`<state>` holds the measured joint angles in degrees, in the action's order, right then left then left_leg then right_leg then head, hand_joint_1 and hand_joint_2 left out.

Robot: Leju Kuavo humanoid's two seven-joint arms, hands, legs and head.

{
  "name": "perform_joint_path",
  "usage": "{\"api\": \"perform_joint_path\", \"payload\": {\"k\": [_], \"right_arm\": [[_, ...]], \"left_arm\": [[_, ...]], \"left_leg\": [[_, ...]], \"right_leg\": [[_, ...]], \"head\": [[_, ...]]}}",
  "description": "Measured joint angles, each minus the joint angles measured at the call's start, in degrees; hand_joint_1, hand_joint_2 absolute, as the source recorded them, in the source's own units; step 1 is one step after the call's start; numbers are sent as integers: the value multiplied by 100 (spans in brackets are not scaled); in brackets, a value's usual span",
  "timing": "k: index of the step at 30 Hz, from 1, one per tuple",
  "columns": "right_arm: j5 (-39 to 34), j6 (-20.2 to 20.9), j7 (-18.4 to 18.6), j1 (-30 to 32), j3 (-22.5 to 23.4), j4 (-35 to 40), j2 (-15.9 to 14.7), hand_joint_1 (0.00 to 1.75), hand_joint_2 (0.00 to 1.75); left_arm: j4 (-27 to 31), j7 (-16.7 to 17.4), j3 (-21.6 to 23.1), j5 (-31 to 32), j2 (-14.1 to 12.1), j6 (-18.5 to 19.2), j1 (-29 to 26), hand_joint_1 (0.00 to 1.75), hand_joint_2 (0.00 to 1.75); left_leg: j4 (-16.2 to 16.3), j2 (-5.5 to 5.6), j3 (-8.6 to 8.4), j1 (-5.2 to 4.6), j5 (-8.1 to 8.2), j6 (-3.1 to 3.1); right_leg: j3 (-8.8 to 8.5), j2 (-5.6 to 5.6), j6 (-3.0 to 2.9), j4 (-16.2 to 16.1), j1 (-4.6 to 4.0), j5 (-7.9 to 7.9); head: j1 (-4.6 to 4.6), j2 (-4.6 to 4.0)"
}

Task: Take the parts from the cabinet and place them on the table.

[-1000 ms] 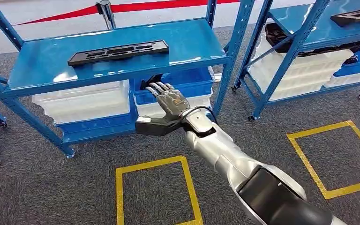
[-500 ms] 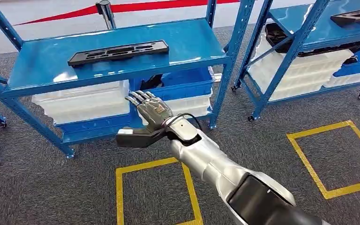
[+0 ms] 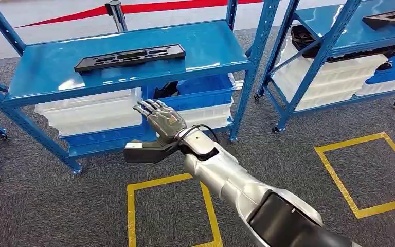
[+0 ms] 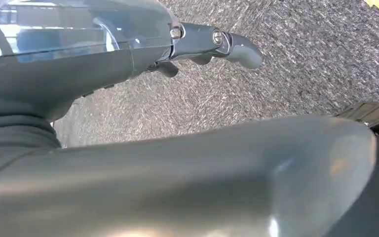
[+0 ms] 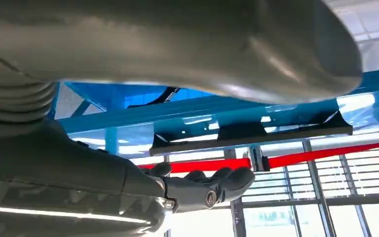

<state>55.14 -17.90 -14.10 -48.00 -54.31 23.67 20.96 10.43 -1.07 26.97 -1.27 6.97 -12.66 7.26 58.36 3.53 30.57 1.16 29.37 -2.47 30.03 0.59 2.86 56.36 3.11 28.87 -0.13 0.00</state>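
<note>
Right hand [image 3: 160, 121] is raised in front of the blue cabinet [image 3: 46, 77], fingers extended and spread, thumb stretched out sideways, holding nothing. It sits level with the lower tier, just outside the front edge, before the blue bin [image 3: 205, 92] and the white crates [image 3: 90, 110] stored there. One black part [image 3: 129, 56], a long flat tray with cut-outs, lies on the top shelf, toward its middle and closer to the front edge, well apart from the hand. A second cabinet [image 3: 334, 31] at the right carries another black part [image 3: 391, 18] on its top shelf. Left hand [image 4: 212, 42] appears in its wrist view above grey carpet with nothing in it; whether the fingers are spread or curled, I cannot tell. Yellow tape squares [image 3: 133, 206] mark the carpet before the cabinets.
</note>
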Motion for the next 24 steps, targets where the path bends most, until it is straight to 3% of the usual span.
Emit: {"api": "perform_joint_path", "payload": {"k": [1, 2, 3, 4, 6, 7, 8, 9, 11, 12, 13, 14, 15, 17, 18, 19, 20, 22, 23, 24], "right_arm": [[-7, -2, 2, -3, -2, 18, 16, 0, 0], [-13, -7, 2, 0, -2, 50, 57, 0, 0], [-15, -9, 0, -3, -7, 52, 39, 0, 0], [-15, -9, -11, -31, -15, 59, 55, 0, 0], [-39, -9, -9, -22, -22, 59, 48, 0, 0], [-46, -7, -4, 7, -22, 59, 20, 0, 0], [-48, -7, -4, 32, -24, 59, 0, 0, 0], [-50, -7, -4, 49, -31, 59, -2, 0, 0], [-55, -7, -7, 43, -50, 59, -2, 0, 0], [-59, -7, -7, 42, -59, 59, -6, 0, 0], [-63, -4, -9, 34, -68, 59, -33, 0, 0], [-63, -2, -11, 43, -72, 61, -17, 0, 0], [-66, -2, -7, 64, -72, 61, -20, 0, 0], [-66, -7, -13, 55, -72, 63, -15, 0, 0], [-66, -13, -15, 43, -72, 72, 2, 0, 0], [-63, -15, -22, 23, -74, 72, 5, 0, 0], [-63, -15, -26, 12, -74, 72, 7, 0, 0], [-63, -17, -31, 31, -74, 72, 2, 0, 0], [-66, -26, -33, 47, -74, 72, 2, 0, 0], [-66, -33, -35, 55, -76, 72, 5, 0, 0]], "left_arm": [[2, -7, 0, -2, 0, 0, 2, 0, 0], [4, -13, 0, 0, 0, 0, 9, 0, 0], [4, -13, 0, 2, 11, 0, 12, 0, 0], [4, -15, 0, 9, 20, 0, 22, 0, 0], [4, -13, 0, 9, 20, -7, 30, 0, 0], [4, -15, 0, 9, 22, -7, 30, 0, 0], [4, -13, 0, 9, 22, -7, 24, 0, 0], [2, -13, 0, 7, 22, -4, 19, 0, 0], [2, -20, 0, 9, 24, -4, 24, 0, 0], [2, -31, 0, 17, 24, -7, 24, 0, 0], [-2, -31, 0, 24, 20, -13, 37, 0, 0], [-2, -30, 0, 24, 20, -15, 48, 0, 0], [-2, -31, 0, 24, 22, -15, 47, 0, 0], [0, -31, 0, 24, 24, -15, 53, 0, 0], [2, -33, 0, 24, 24, -15, 55, 0, 0], [2, -35, 0, 22, 24, -15, 68, 0, 0], [2, -35, 0, 22, 24, -15, 77, 0, 0], [0, -35, 0, 22, 24, -15, 64, 0, 0], [0, -35, 0, 24, 24, -15, 47, 0, 0], [0, -35, 0, 24, 22, -15, 34, 0, 0]], "left_leg": [[-14, -5, 3, -26, -26, 81], [-187, -36, -72, -21, -91, 145], [-322, -92, -151, 38, -159, 175], [-377, -96, -170, 43, -184, 204], [-380, -109, -175, 35, -166, 217], [-374, -108, -177, 30, -153, 221], [-363, -100, -183, 35, -131, 208], [-345, -96, -201, 51, -99, 185], [-263, -68, -268, 106, 23, 99], [-190, -65, -285, 121, 115, 43], [-122, -59, -247, 70, 169, -28], [-109, -47, -212, 78, 172, -48], [-130, -49, -225, 86, 169, -67], [-188, -46, -278, 102, 194, -103], [-103, -159, -274, 110, 237, -116], [184, -259, -132, 93, 325, -114], [651, -289, 130, 86, 486, -114], [1576, -296, 699, 86, 749, -119], [1809, -296, 893, 90, 715, -122], [1719, -300, 935, 101, 514, -124]], "right_leg": [[-11, 2, 72, -43, 18, -26], [-47, 8, 107, -104, -11, -46], [-16, -20, 88, -58, -18, -20], [137, -19, 65, 172, -48, 107], [680, -18, 62, 1114, -69, 464], [960, -18, 64, 1542, -70, 548], [1121, -19, 76, 1699, -69, 483], [1127, -19, 87, 1585, -66, 285], [817, -19, 105, 709, -48, -356], [668, -14, 117, 309, -26, -518], [559, 35, 109, 314, -71, -375], [572, 36, 14, 298, -69, -291], [587, 36, -12, 300, -83, -277], [554, 34, -89, 291, -85, -238], [511, 18, -135, 269, -56, -223], [474, -11, -178, 263, -54, -195], [448, -41, -209, 263, -55, -173], [396, -76, -219, 263, -60, -122], [359, -78, -210, 263, -57, -93], [308, -78, -186, 263, -41, -60]], "head": [[-9, 0], [-26, 0], [13, 0], [35, 0], [66, 0], [68, 0], [76, 0], [87, 0], [107, 0], [133, 0], [171, 0], [162, 0], [92, 0], [79, 0], [74, 0], [24, 0], [-28, 0], [-37, 0], [-37, 0], [-37, 0]]}}
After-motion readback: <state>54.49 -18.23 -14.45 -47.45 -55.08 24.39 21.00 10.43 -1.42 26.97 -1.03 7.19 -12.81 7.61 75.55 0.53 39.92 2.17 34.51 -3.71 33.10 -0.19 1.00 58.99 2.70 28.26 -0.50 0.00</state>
